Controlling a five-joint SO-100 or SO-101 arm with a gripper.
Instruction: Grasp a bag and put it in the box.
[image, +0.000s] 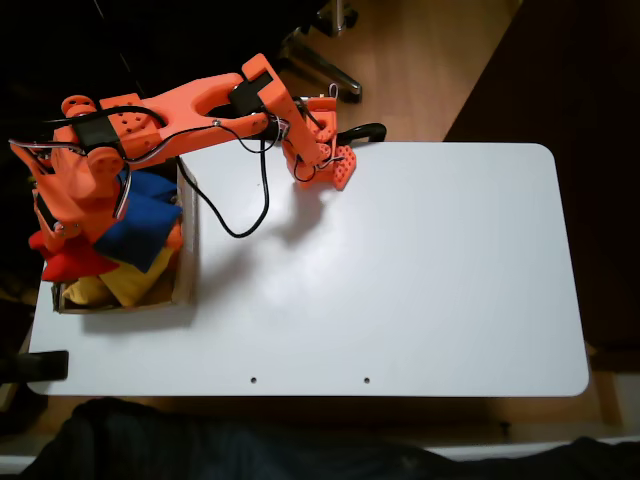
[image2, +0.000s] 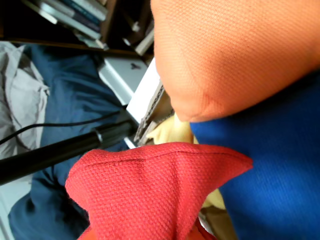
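Fixed view: white bench; orange arm folded back over the cardboard box at the left edge. Pincer sits above the red beanbag, which overhangs the box's left wall, beside blue beanbag and yellow beanbag. Wrist view: red beanbag fills the foreground, pinched at its lower edge; orange beanbag above, blue beanbag right. Pincer opening: cannot tell.

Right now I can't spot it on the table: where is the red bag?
In the fixed view the red bag hangs at the box's left edge, beside the blue beanbag.
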